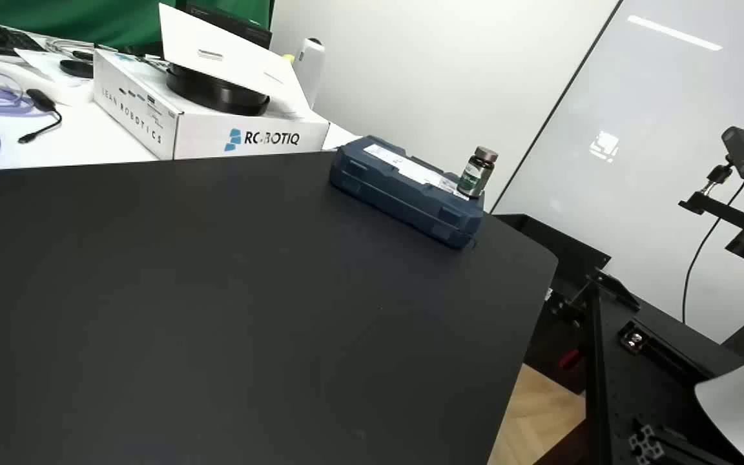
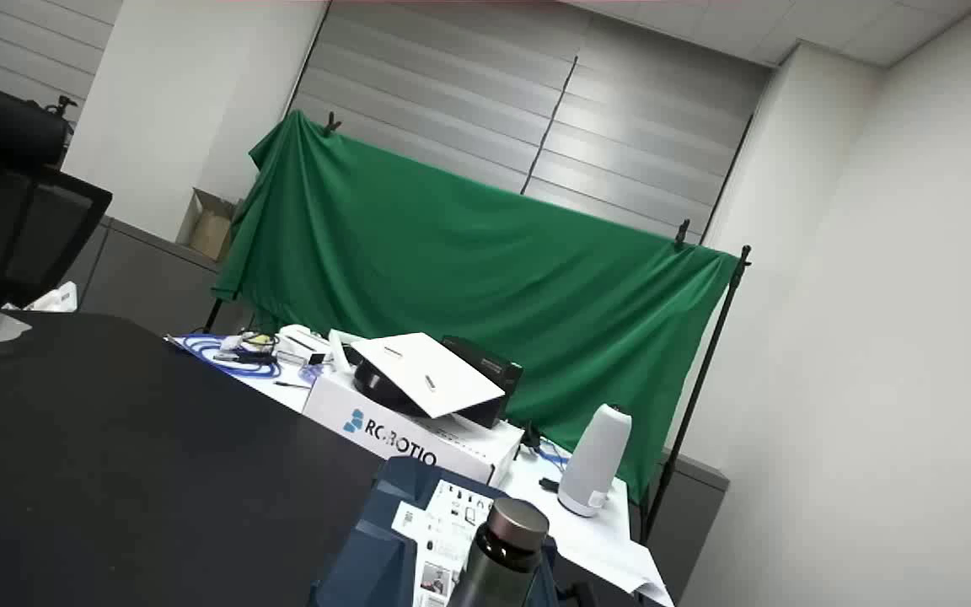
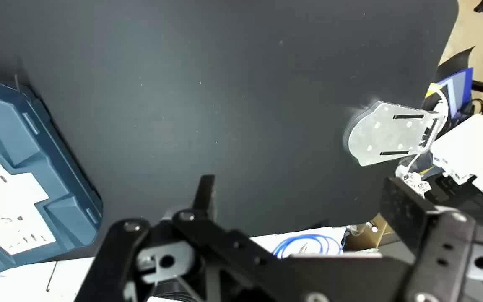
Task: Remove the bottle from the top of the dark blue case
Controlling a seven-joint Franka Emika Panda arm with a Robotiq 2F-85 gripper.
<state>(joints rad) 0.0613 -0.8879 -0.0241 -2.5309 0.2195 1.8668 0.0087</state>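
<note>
wrist view: two black fingers (image 3: pixel 205 197) of mine, wide apart

i hold my dark metal gripper (image 3: pixel 304 205) with its tips well away from each other; between them the wrist view shows me the matte black tabletop (image 3: pixel 287 184) and, lower down, a loose coil of thin blue cable (image 3: pixel 283 244). at the left of that view, cut by its edge, lies the flat, elongated dark blue plastic case (image 3: pixel 19 130), a white printed sheet (image 3: pixel 9 209) on its top. at the right, well apart from it, a flat silvery metal plate (image 3: pixel 386 134) lies near the tabletop's edge.

both exterior views show me the small dark bottle (image 1: pixel 477 173) with a brownish metallic cap; its green and white label shows in an exterior view. it stands upright on top of the case, close to one end. the case lies flat near the tabletop's edge, near a white cardboard box (image 1: pixel 201 139) lettered "robotiq". on that box sits a round black object (image 1: pixel 210 93), a flat white panel (image 1: pixel 236 58) tilted over it. behind, in an exterior view, a green cloth (image 2: pixel 469 244) hangs, and a tapering white device (image 2: pixel 597 459) stands near the box.
</note>
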